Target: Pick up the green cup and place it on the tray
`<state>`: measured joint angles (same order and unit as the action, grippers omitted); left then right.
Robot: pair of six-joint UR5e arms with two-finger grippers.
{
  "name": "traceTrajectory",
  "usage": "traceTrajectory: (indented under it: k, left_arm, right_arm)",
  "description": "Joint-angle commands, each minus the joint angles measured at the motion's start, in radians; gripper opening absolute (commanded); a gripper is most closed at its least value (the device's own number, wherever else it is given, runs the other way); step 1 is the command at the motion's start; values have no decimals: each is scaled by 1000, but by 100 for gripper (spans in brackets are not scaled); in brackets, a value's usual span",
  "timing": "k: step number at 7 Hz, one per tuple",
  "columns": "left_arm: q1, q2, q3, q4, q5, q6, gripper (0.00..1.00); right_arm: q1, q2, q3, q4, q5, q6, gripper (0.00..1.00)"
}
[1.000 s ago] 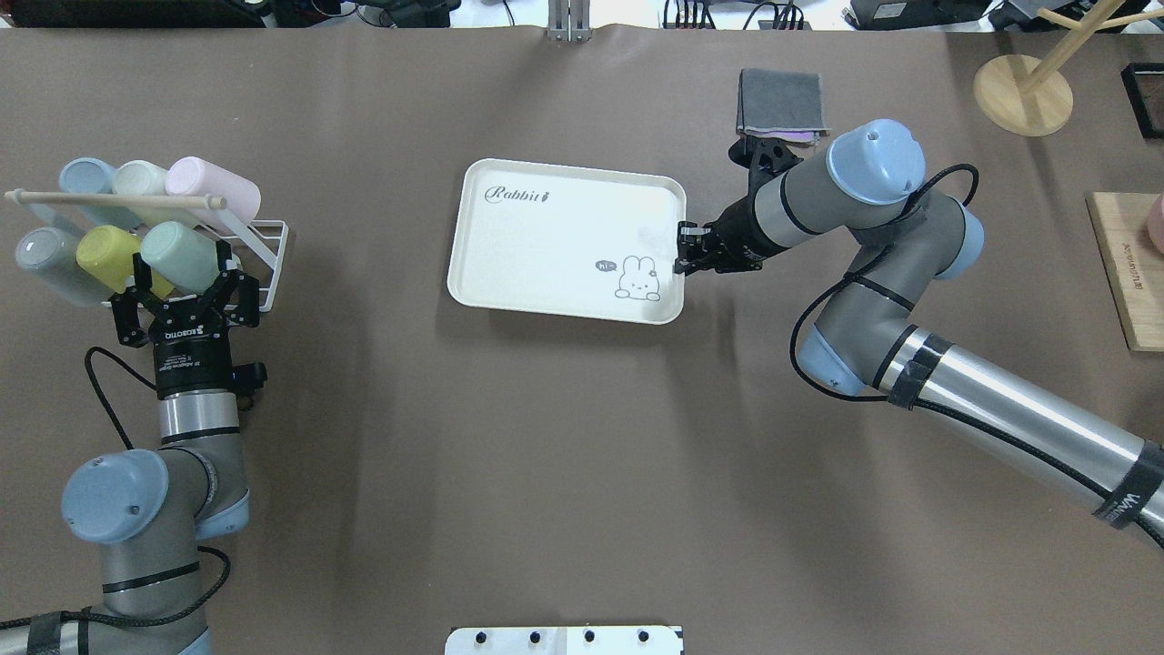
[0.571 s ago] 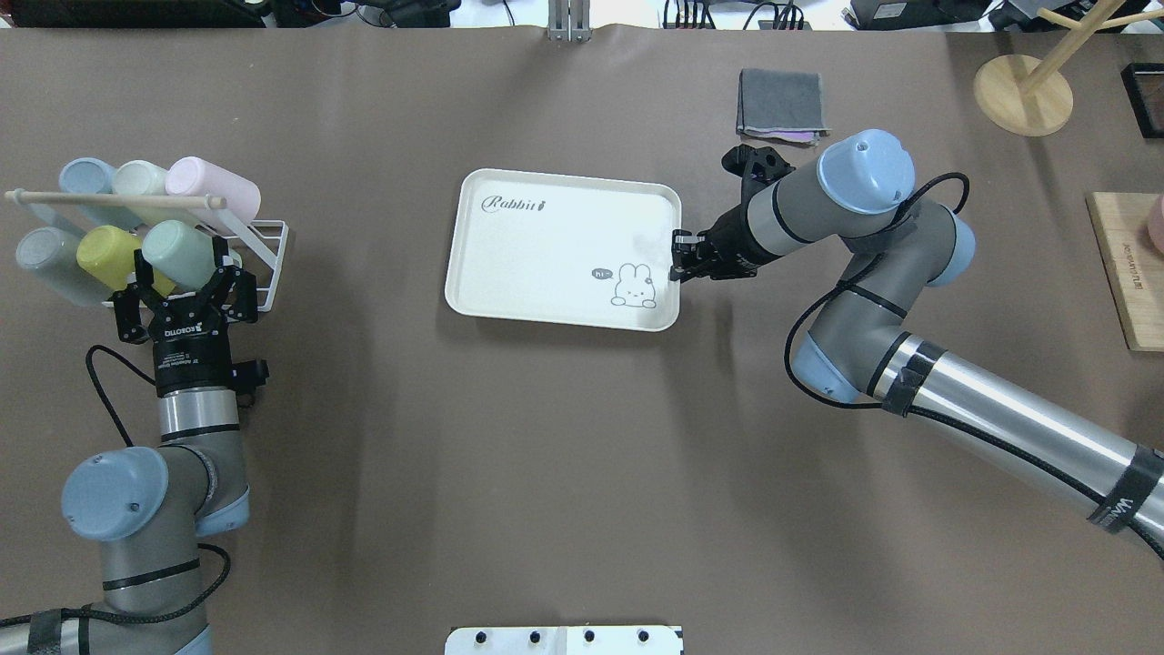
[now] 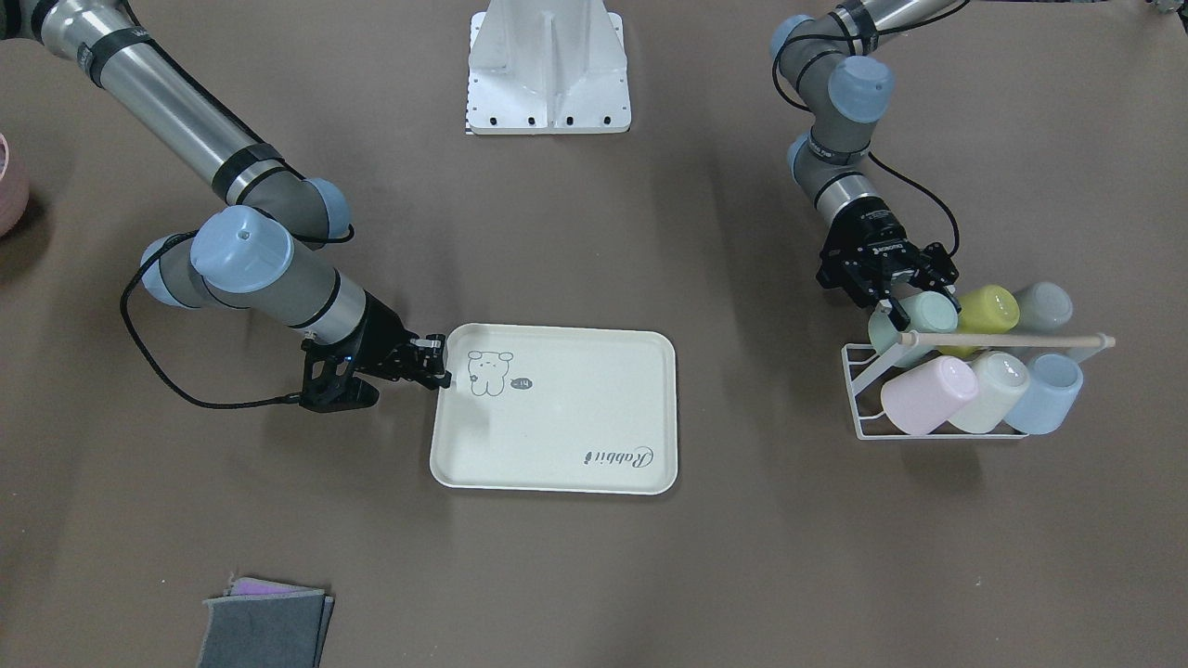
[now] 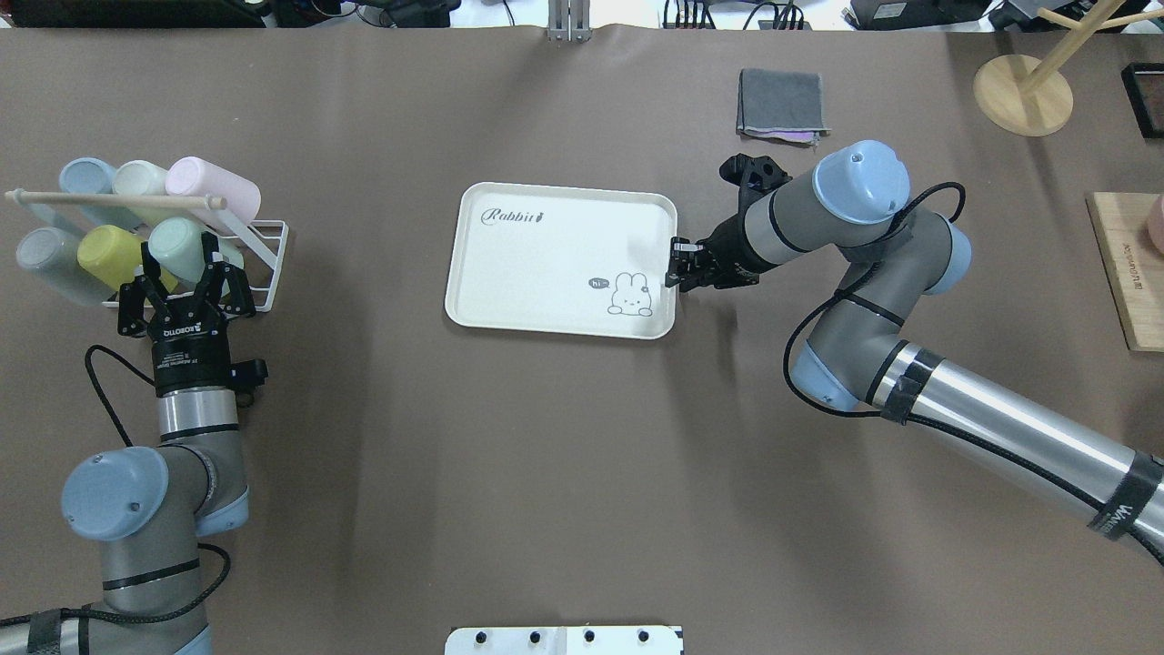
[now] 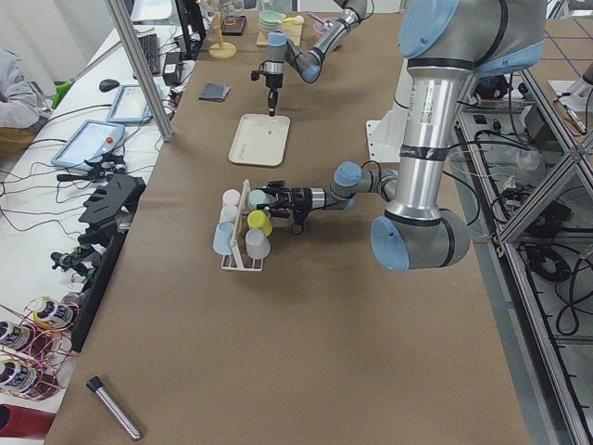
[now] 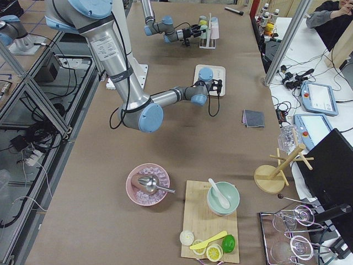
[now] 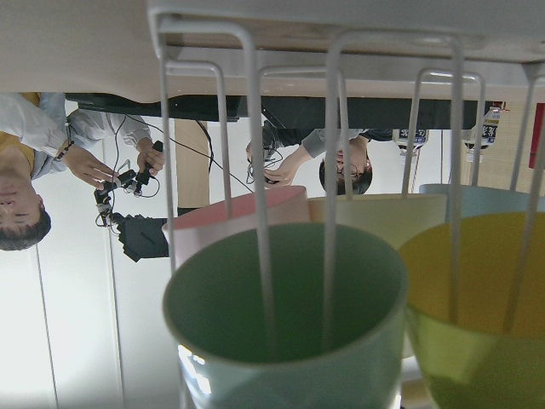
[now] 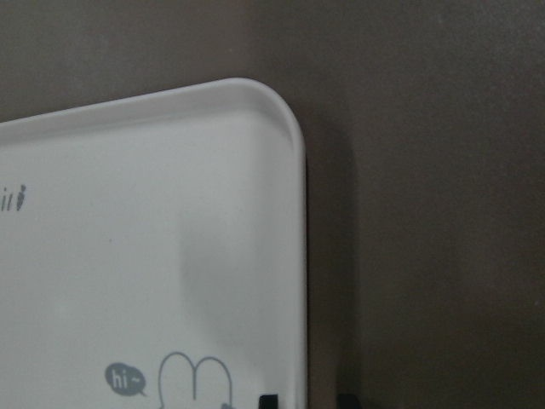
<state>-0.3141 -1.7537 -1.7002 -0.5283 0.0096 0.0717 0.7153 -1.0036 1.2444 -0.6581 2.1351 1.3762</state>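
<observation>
**Work on two fronts**

The green cup [image 4: 177,247] lies on its side in the wire rack [image 4: 270,259], between the wide-spread jaws of our left gripper [image 4: 178,261]. Our right gripper [image 4: 674,266] is pinched narrow on the near rim of the tray [image 4: 546,264], beside its rabbit drawing [image 4: 629,296].

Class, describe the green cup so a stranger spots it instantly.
A white wire rack of cups stands at the robot's left. In its row nearer the robot, the green cup is pale mint, beside a lime cup, then a grey cup.
</observation>
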Motion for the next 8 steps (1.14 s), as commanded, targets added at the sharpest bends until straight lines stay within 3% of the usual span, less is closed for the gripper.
traceTrajectory:
  k: [1, 2, 5, 6, 7, 8]
  left_arm:
    - [-17, 11, -44, 48, 6, 6, 44]
    - [-19, 43, -102, 100, 41, 7, 41]
    - [-17, 48, -151, 131, 44, 36, 40]
    - [-17, 49, -173, 167, 44, 36, 40]
    - [-17, 63, -211, 195, 44, 36, 40]
    - [-17, 91, -284, 247, 46, 36, 41]
  right_arm:
    - [56, -4, 9, -3, 47, 1, 60]
    - [137, -3, 9, -9, 119, -2, 100]
    - [300, -32, 70, -93, 149, -34, 100]
    - [365, -96, 88, -115, 149, -174, 100]
    - [460, -117, 96, -197, 163, -301, 100]
    - [495, -145, 212, -407, 161, -473, 100]
